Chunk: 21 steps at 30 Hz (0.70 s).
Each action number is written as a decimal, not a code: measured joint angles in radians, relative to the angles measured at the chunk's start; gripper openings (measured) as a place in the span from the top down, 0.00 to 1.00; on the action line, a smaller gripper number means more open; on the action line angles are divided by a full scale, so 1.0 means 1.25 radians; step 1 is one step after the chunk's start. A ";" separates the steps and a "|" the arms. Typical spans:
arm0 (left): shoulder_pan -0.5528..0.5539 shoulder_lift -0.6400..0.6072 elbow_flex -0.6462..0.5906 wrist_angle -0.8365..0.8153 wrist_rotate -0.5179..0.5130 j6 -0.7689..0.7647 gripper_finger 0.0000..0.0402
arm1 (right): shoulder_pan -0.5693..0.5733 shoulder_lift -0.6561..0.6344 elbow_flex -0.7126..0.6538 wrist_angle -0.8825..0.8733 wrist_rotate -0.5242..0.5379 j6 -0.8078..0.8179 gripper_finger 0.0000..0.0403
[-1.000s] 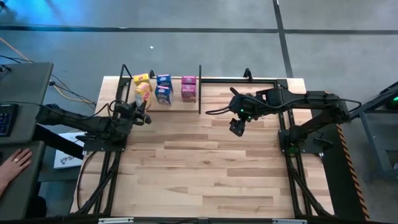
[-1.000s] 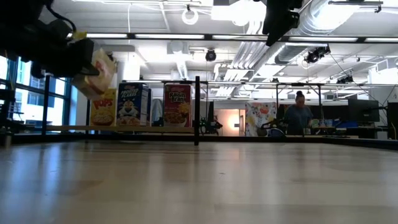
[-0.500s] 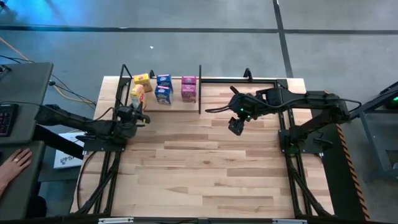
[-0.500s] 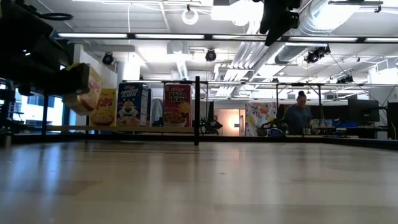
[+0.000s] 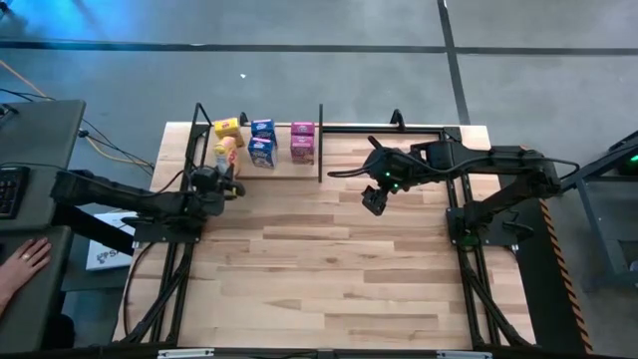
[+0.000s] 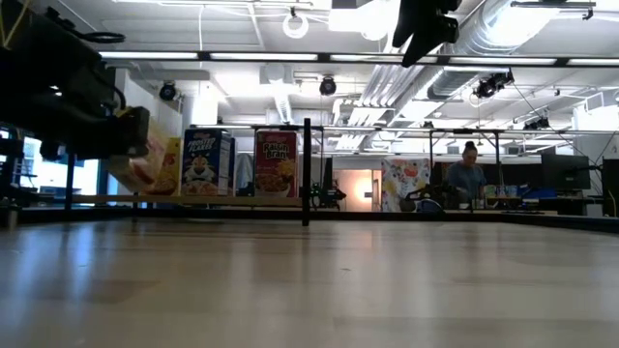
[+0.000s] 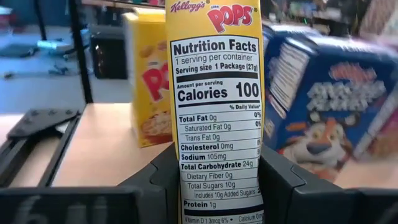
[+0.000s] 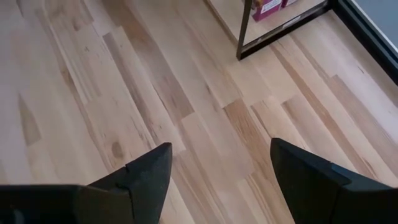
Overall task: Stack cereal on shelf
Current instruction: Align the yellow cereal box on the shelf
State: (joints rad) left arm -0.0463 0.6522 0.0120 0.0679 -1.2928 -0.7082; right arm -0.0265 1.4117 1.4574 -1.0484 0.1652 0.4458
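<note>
Striped-plank bench point(image 5: 319, 269), shelf point(image 5: 289, 172) along far edge. Left claw point(image 7: 217, 180) clamped on yellow cereal box point(image 7: 216, 106), upright for stacking, at 6 o'clock of second yellow box point(image 5: 227, 127). Right claw point(image 8: 217, 180) spread wide, empty, waiting mid-bench.

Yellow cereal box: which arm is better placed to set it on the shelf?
Left. The left gripper already clamps the yellow cereal box beside the pale wooden shelf; the right gripper hangs open and empty.
</note>
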 joint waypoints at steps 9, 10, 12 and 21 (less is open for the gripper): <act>0.048 0.076 0.001 0.047 0.019 0.035 0.68 | 0.000 0.000 0.000 0.000 0.000 0.000 0.36; 0.052 0.086 0.001 0.048 0.024 0.029 0.68 | 0.000 0.000 0.000 0.000 0.000 0.000 0.36; 0.055 0.105 0.002 0.052 0.029 0.020 0.68 | 0.000 0.000 0.000 0.000 0.000 0.000 0.36; 0.058 0.156 0.003 0.063 0.017 -0.042 0.67 | 0.000 0.000 0.000 0.000 0.000 -0.013 0.36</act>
State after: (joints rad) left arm 0.0261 0.8471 0.0162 0.1473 -1.2720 -0.7605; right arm -0.0265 1.4117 1.4574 -1.0488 0.1658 0.4290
